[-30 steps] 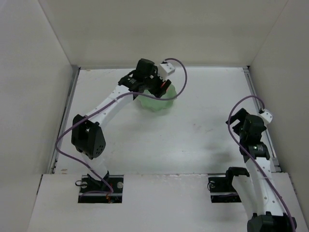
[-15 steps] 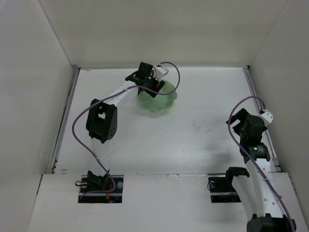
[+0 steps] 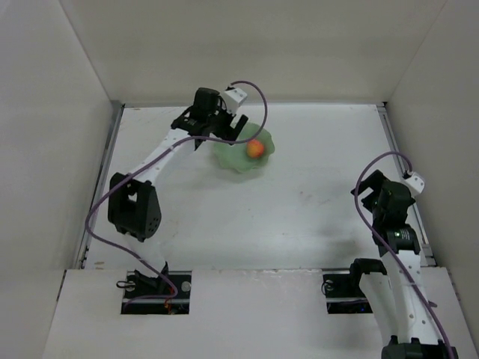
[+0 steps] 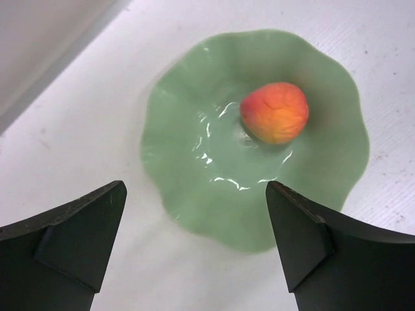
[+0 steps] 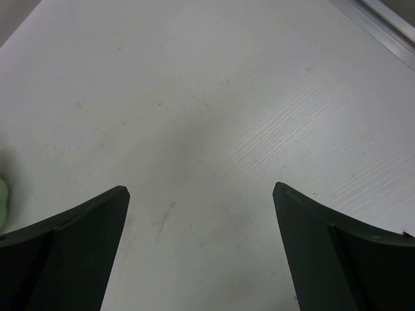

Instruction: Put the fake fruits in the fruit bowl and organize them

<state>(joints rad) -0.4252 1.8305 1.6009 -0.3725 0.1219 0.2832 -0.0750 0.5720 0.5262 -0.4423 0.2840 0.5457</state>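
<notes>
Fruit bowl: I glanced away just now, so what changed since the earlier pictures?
The left end effector opened, let go of the fruit, now lying in the fruit bowl, and drew back leftward off it. The bowl and right arm stayed put.

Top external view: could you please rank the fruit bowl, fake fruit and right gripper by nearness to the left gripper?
1. fruit bowl, just right of the left gripper.
2. fake fruit, inside the bowl.
3. right gripper, far right side.

On the white table [image 3: 299,202] sits a pale green fruit bowl [image 3: 238,164].
</notes>
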